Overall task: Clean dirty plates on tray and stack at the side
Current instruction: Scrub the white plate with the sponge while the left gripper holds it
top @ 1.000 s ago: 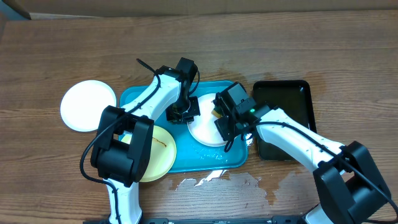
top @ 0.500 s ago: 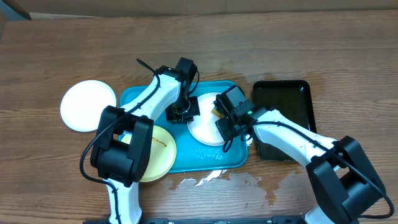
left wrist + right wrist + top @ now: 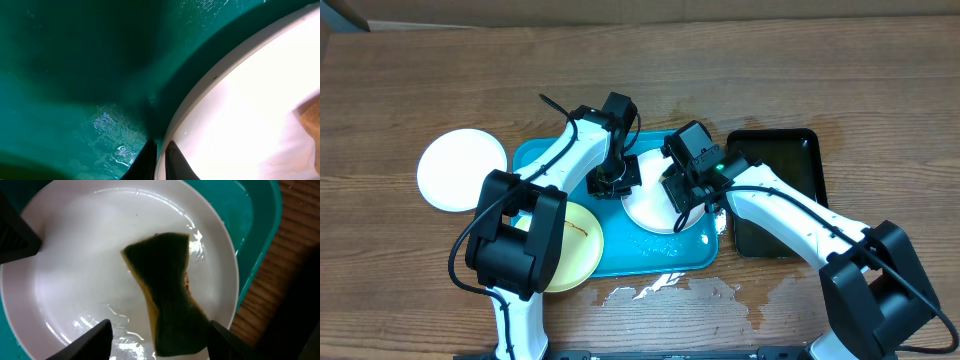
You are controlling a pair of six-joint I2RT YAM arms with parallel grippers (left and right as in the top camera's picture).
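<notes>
A white plate [image 3: 462, 169] with no visible smears lies on the wooden table [image 3: 400, 80], left of the blue tray [image 3: 532, 156]. A pale yellow plate [image 3: 578, 245] with a thin dark smear rests at the tray's front left corner. Inside the tray, the left claw [image 3: 160, 160] is pinched shut on the rim of a wet white plate [image 3: 648, 212]. The right claw [image 3: 161, 340] is open above a green and yellow sponge [image 3: 162, 280] on that plate. A black tray [image 3: 790, 160] sits to the right.
</notes>
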